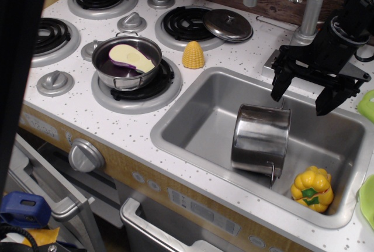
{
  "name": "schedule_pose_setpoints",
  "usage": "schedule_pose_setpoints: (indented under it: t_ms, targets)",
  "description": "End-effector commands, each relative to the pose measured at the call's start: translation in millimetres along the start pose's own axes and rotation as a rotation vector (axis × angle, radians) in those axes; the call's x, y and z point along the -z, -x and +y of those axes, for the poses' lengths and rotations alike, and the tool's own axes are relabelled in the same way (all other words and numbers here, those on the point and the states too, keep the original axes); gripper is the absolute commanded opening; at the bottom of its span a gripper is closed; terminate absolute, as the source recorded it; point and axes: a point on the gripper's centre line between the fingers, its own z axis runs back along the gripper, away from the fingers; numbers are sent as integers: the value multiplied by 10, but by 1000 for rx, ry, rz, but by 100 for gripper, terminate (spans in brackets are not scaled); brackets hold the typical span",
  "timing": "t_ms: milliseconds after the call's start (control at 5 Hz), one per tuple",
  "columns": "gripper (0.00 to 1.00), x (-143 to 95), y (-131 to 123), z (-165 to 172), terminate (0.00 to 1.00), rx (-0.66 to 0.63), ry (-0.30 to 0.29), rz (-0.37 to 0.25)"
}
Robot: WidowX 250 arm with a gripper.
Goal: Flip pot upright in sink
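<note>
The tall shiny steel pot point(260, 140) lies tilted on its side in the grey sink point(198, 124), base toward the left and rim toward the right. A thin wire handle hangs at its lower rim. My black gripper point(300, 97) hovers just above and behind the pot's rim at the sink's back edge. Its two fingers point(279, 86) are spread wide and hold nothing.
A yellow toy pepper point(313, 189) lies in the sink's front right corner. A corn toy point(193, 55) stands by the sink's left rim. A shallow pot with an eggplant point(127, 60) sits on a burner. A steel lid point(228, 25) and a grey faucet point(310, 12) stand behind.
</note>
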Motion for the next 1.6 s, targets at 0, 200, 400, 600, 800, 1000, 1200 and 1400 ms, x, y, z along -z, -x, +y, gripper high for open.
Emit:
schedule_pose_setpoints:
  t_ms: [0, 200, 400, 600, 800, 1000, 1200, 1400]
  targets:
    - [100, 0, 0, 0, 0, 0, 0, 0]
    - [100, 68, 57, -112, 0, -15, -74, -30]
    - [100, 85, 75, -150, 0, 1, -181, -87]
    - [100, 90, 85, -169, 0, 14, -261, -129]
    - [100, 121, 90, -187, 0, 63, -375, -157]
    - [100, 162, 102, -166, 0, 86, -421, -175]
    - [100, 182, 89, -125, 0, 89, -420, -182]
    - [100, 232, 60, -5, 0, 105, -433, -204]
